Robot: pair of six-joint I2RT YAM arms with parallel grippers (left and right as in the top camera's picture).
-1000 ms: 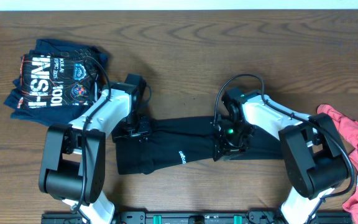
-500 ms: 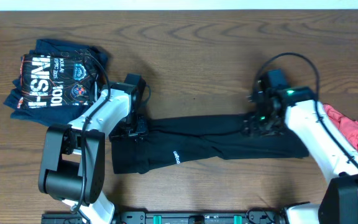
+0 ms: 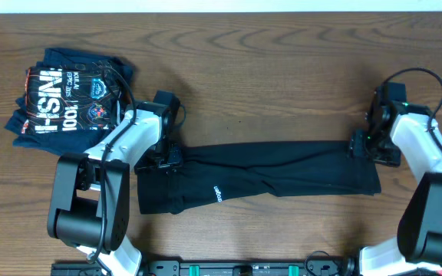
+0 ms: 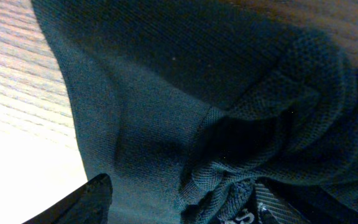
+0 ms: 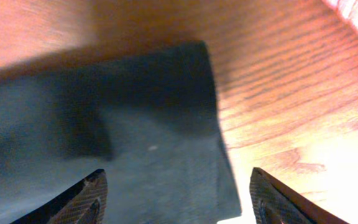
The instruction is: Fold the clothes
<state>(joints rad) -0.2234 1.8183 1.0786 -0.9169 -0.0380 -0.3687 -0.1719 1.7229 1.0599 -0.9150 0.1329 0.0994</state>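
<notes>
Right claw spread wide over black garment; left claw pressed into it, grip unclear.

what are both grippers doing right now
left gripper: part open, pressed into the black garment, fabric bunched at its fingers.
right gripper: open over the garment's end, holding nothing.

Dark knit cloth fills most of the view, bunched into thick folds at btm right. Wood table shows at the left side. One dark fingertip at btm left, just beside cloth edge.
</notes>
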